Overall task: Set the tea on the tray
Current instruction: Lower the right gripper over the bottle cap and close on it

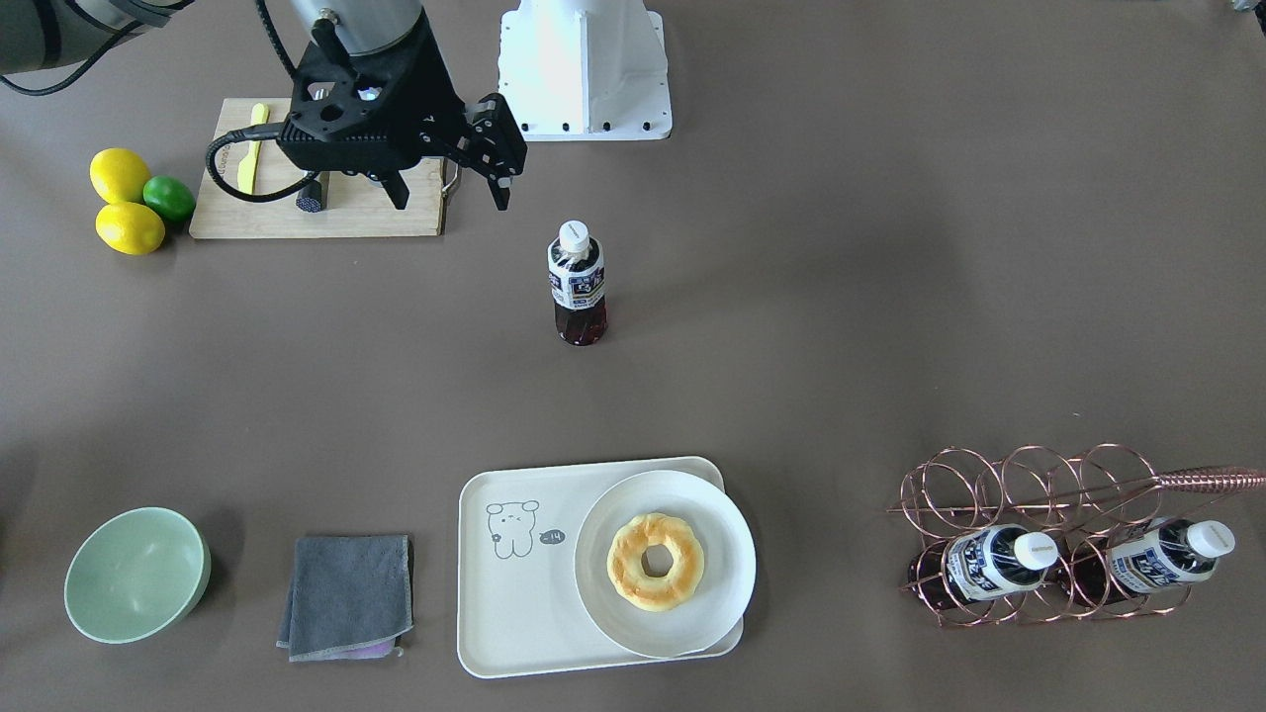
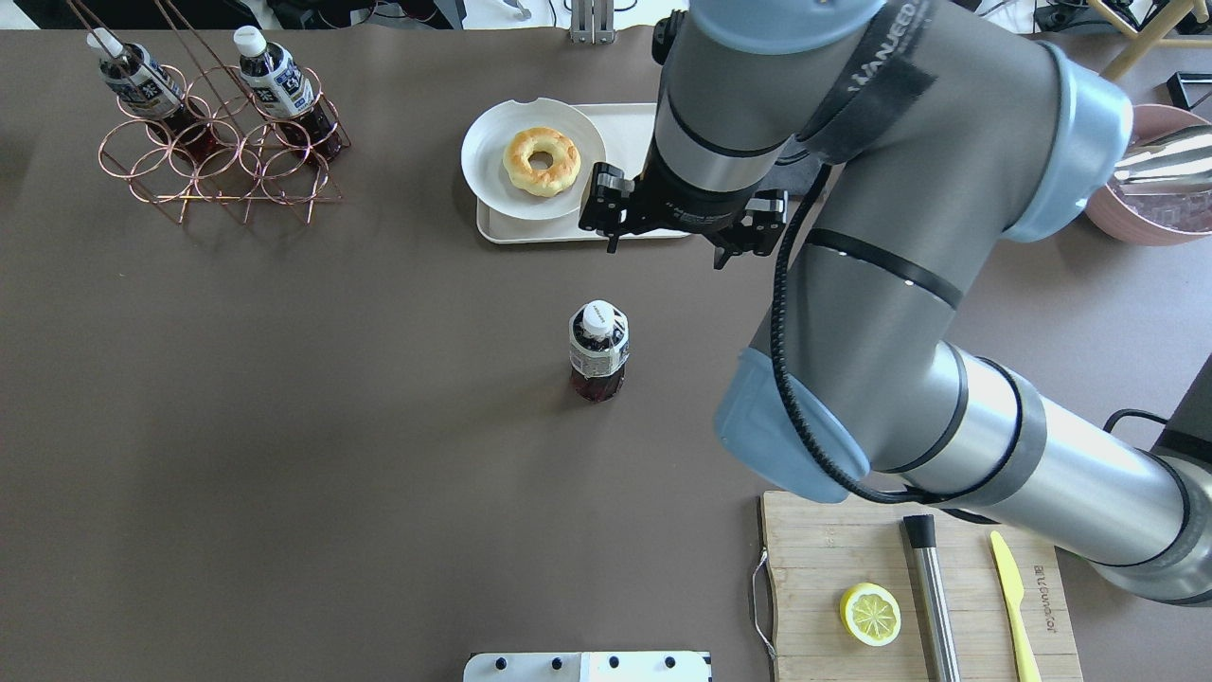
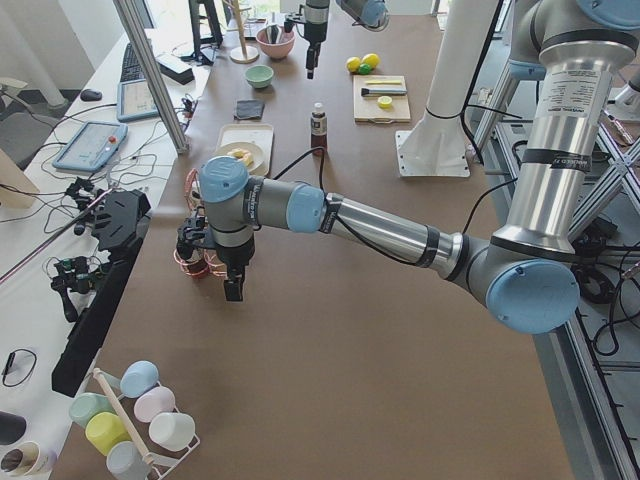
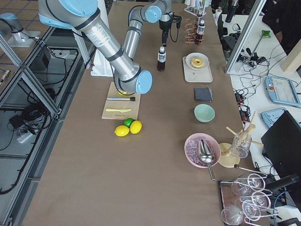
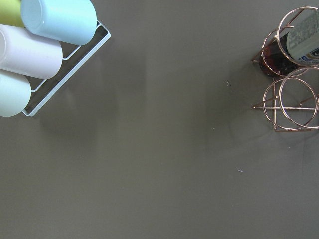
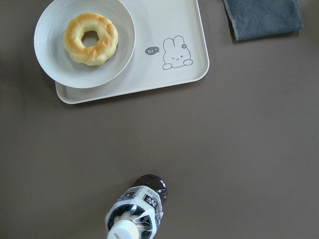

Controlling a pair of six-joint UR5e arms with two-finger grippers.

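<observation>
With fingers apart and empty, the right end effector (image 1: 451, 198) hung near the tea (image 1: 577, 282) — upright on the worktop (image 1: 791, 346), well apart from the tray (image 1: 514, 623) — so the reach seemed in hand, the next move likely a descent around it before closing.

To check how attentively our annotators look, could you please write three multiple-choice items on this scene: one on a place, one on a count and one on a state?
1. Where does the loose tea bottle stand?
A) on the tray
B) on the table, between the tray and the cutting board
C) in the wire rack

2. How many bottles lie in the wire rack?
A) two
B) one
C) four

3. How is the right gripper?
A) shut on the bottle
B) shut, empty
C) open, empty

Key:
1 B, it stands upright on bare table.
2 A, two racked bottles show.
3 C, a clear gap shows and nothing is held.
</observation>
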